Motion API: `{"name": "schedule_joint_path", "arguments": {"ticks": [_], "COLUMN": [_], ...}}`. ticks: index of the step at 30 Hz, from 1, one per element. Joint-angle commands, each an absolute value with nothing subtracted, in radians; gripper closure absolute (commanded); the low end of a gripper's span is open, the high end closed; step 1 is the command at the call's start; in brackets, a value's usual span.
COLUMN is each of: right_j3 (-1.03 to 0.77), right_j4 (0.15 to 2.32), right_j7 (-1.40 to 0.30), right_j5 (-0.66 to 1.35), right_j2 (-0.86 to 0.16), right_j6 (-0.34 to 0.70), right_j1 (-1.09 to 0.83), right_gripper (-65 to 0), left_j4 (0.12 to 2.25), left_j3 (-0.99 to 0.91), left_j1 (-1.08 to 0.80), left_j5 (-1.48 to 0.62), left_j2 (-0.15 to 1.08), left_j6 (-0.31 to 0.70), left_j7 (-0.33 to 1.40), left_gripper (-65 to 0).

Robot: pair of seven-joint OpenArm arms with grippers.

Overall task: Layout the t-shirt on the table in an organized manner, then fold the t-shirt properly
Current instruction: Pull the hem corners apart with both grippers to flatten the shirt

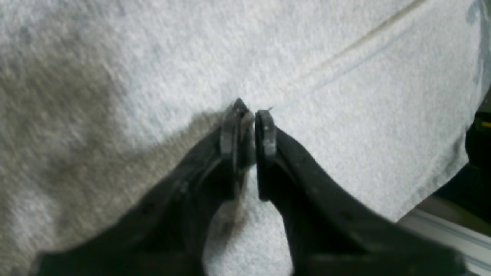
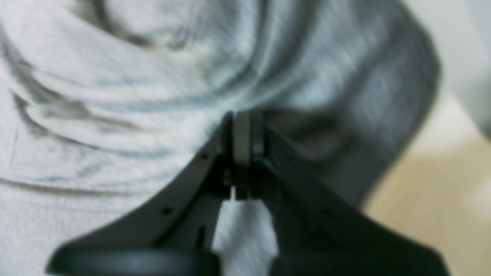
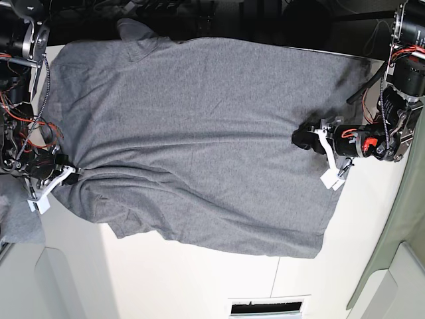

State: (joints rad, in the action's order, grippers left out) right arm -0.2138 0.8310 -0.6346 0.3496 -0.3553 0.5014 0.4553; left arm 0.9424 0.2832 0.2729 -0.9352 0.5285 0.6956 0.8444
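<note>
The heather-grey t-shirt (image 3: 199,133) lies spread flat over the white table (image 3: 166,279), sleeves toward the base view's left and hem toward its right. My left gripper (image 3: 307,139) grips the hem edge. In the left wrist view its jaws (image 1: 248,115) stand almost together, pinching a little of the t-shirt (image 1: 345,96). At the shirt's left edge, between the sleeves, my right gripper (image 3: 68,173) grips the cloth. The right wrist view shows it (image 2: 241,119) shut, with folds of the t-shirt (image 2: 115,96) radiating from the tips.
A smaller bunch of grey cloth (image 3: 16,212) lies at the left edge by the right arm. A pale grey-green panel (image 3: 398,226) stands at the right. A vent slot (image 3: 269,308) sits in the table's near edge. The shirt's upper sleeve (image 3: 136,33) reaches the far edge.
</note>
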Motion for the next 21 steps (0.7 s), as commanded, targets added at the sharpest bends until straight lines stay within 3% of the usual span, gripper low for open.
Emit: {"name": "schedule_joint_path", "arguments": {"ticks": [1,8,15,21], "right_j3": [-0.204,-0.236,-0.346,-0.361], "right_j4": [0.843,0.938,1.27,1.34], "right_j7": [-0.622,-0.792,-0.948,-0.94], "right_j5": [0.359,0.508,0.67,0.67], "right_j2": [-0.374,-0.383,-0.385,-0.385], "right_j6": [0.501,0.506,0.529,0.529], "right_j1": [0.483,0.453,0.198,0.015], "right_gripper": [0.0,0.0,0.0,0.0], "left_j4": [0.953,1.034,1.115,1.122], "left_j3": [0.278,0.181,0.107,0.094], "left_j1": [0.305,0.323,0.235,0.155], "left_j5": [-0.951,-1.044,-1.102,-1.11], "left_j2": [0.543,0.591,0.682,0.691], "left_j6": [0.698,0.698,0.698,0.698], "left_j7": [0.839,0.918,0.947,0.948], "left_gripper": [-8.6,-8.7,-8.7,-8.7]}}
